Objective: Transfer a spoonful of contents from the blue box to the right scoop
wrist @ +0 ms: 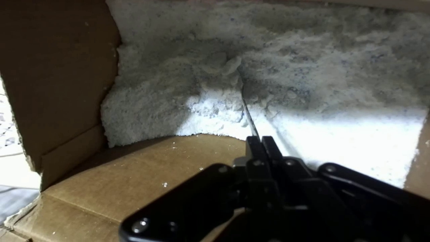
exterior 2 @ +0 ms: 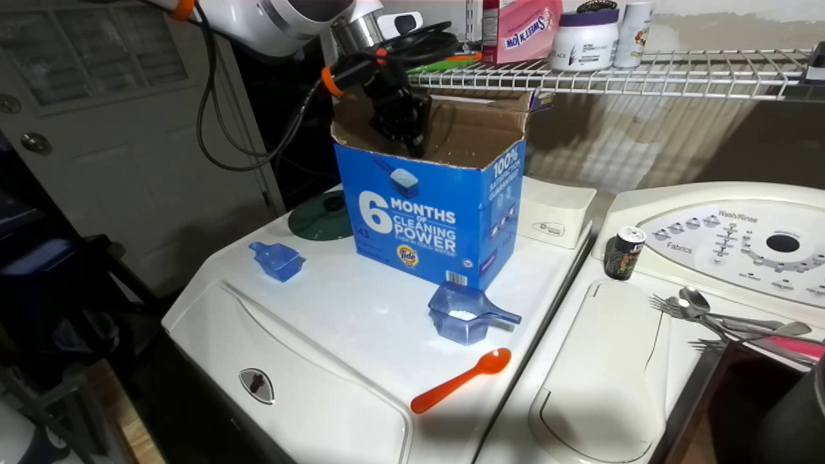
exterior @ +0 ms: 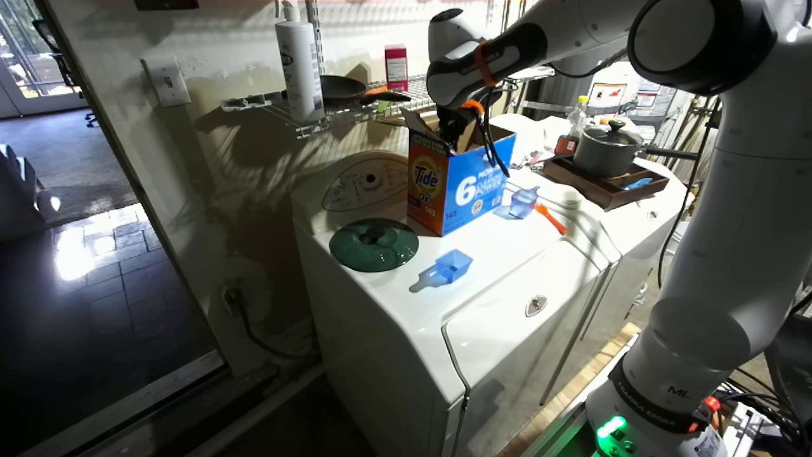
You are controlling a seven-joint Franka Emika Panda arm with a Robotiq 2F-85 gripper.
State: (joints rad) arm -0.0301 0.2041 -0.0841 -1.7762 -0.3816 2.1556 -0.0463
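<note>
Surface (exterior 2: 335, 322), white and flat on top, bears the work, even enough, I judge, for loose things to sit steady. The blue box (exterior 2: 412, 212) stands upright on it, its top open, presumably so that the white powder (wrist: 161, 101) inside can be reached from above. Through that opening the gripper (wrist: 261, 139) reaches down at a slant. The right scoop (exterior 2: 459, 330) sits near the box's lower front corner, mouth up, likely to keep the carry short; some powder shows in it. The other scoop (exterior 2: 279, 261) is well apart from it, where it should not hamper a pour. An orange spoon (exterior 2: 459, 381) lies in front, out of the grip. Slimmest is a thin handle (wrist: 249, 116): the gripper's fingers are clenched on it above the powder, its far end buried there, which I read as filling rather than pouring.
</note>
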